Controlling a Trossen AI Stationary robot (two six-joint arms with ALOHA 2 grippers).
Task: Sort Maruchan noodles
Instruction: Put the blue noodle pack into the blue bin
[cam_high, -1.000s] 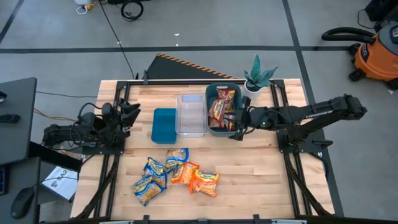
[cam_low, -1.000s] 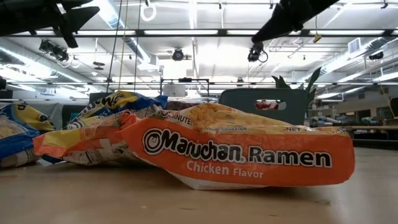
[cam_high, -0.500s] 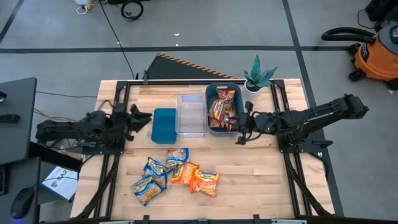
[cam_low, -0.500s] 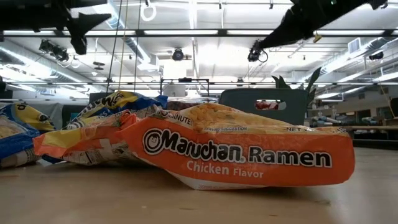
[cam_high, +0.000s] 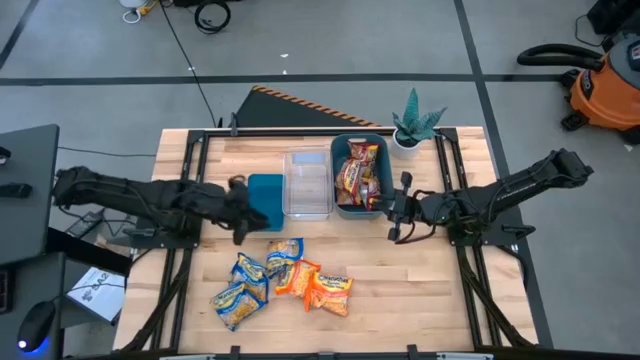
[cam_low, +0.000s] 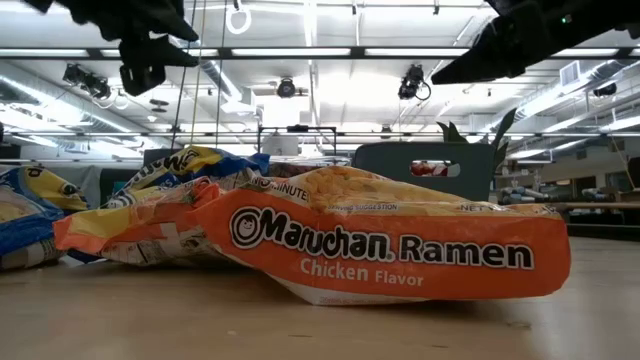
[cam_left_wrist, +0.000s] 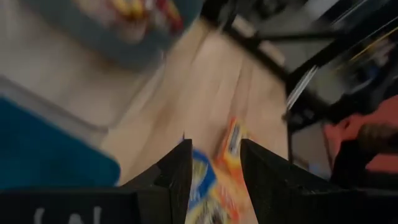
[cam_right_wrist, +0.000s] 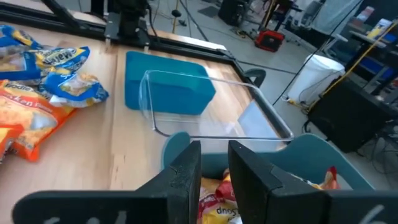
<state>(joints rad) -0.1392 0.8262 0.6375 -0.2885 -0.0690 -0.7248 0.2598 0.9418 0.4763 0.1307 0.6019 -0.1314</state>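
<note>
Wooden tabletop (cam_high: 420, 270) — left claw (cam_high: 240, 212), prongs apart, reaching toward loose Maruchan noodles (cam_high: 283, 281); right claw (cam_high: 396, 216) empty, slightly parted, beside teal bin (cam_high: 336, 172).

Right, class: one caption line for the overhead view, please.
Two robot arms reach over a table of loose noodle packets beside three bins.

Left wrist view badly blurred; blue-and-yellow packet (cam_low: 20, 215) cut by low view's left edge; dark red packets (cam_low: 434, 169) mostly hidden in teal bin (cam_low: 420, 158).

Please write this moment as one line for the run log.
left gripper: open, over the flat teal bin | right gripper: open, empty, beside the deep teal bin with dark red packets | blue-and-yellow and orange packets: unsorted on table
</note>
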